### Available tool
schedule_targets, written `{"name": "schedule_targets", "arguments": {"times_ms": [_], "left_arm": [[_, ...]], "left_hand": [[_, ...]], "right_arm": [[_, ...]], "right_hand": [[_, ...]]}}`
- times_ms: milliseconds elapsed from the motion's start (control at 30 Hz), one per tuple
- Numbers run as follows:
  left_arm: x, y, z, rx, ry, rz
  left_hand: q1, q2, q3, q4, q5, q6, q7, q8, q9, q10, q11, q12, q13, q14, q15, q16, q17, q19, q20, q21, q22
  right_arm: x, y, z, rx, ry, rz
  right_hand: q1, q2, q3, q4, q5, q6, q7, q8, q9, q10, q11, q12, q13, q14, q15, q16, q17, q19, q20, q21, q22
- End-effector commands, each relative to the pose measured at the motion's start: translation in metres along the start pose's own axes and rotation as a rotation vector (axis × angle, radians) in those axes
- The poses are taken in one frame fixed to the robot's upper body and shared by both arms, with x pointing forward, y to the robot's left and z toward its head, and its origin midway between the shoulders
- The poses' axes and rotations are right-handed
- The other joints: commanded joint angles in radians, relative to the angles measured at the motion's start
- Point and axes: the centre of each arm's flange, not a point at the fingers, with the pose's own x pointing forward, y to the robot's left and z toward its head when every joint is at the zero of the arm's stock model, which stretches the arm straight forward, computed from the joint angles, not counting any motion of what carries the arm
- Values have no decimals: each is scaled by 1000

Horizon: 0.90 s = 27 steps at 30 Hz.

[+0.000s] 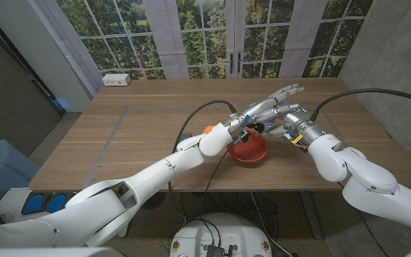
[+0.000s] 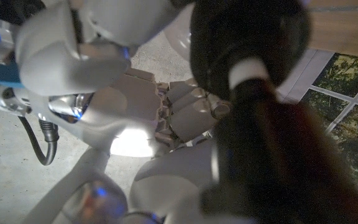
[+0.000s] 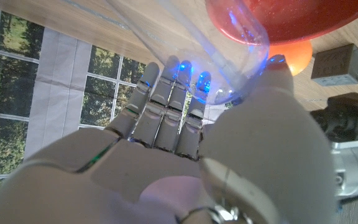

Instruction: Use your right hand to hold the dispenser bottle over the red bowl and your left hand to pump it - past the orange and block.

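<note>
The wooden worktop (image 1: 148, 135) stands before tall glazed doors looking onto trees, with a small white box (image 1: 116, 80) at its far edge.

The red bowl (image 1: 249, 150) sits near the worktop's front right, directly below both hands. The right hand (image 1: 296, 128) grips the clear dispenser bottle (image 3: 229, 74); in the right wrist view its fingers (image 3: 166, 106) wrap the transparent body, with the bowl's rim just past their tips. The left hand (image 1: 259, 113) is over the bottle's dark pump head (image 2: 247, 37), its fingers extended past it; whether they press the pump or merely rest on it cannot be told. The orange (image 1: 207, 129) lies just beyond the left wrist, touching or nearly touching the bowl's left side. The block (image 3: 337, 62) sits beside the orange, apart from the bowl.

Step in hand, as judged: pumping over the bowl.

- The right hand should hold the bottle steady, with the nozzle above the bowl's interior, not its rim.
- The left hand should press straight down the pump's axis; an off-axis push would tilt the bottle in the grip.
- The left forearm crosses close above the orange; it should stay raised to avoid rolling the orange.
</note>
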Motion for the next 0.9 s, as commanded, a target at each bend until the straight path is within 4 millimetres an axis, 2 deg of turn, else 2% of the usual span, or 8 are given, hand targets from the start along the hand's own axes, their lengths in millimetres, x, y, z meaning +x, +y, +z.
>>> {"name": "schedule_targets", "arguments": {"times_ms": [33, 900], "left_arm": [[-1, -10, 0, -7, 3, -26], [-13, 27, 22, 174, -49, 132]], "left_hand": [[-2, 12, -2, -1, 7, -4, -3, 4, 1, -8, 3, 8, 0, -52, -27, 1, 0, -49, 3, -1, 5], [-1, 15, -2, -2, 7, 3, -1, 7, 1, -5, 3, 10, 0, -47, -25, 2, 0, -46, 5, -1, 5]], "right_arm": [[-1, -1, -1, -3, -1, -22], [2, 3, -4, -16, 19, 3]], "right_hand": [[275, 265, -3, -2, 2, 87, -81, 5, 4, 138, -126, 1, 1, 1, -117, 8, 2, -4, -143, 8, 2], [278, 265, -8, 3, -1, 87, -79, 5, 5, 140, -125, 1, 5, 2, -116, 9, 3, -3, -143, 12, 2]]}}
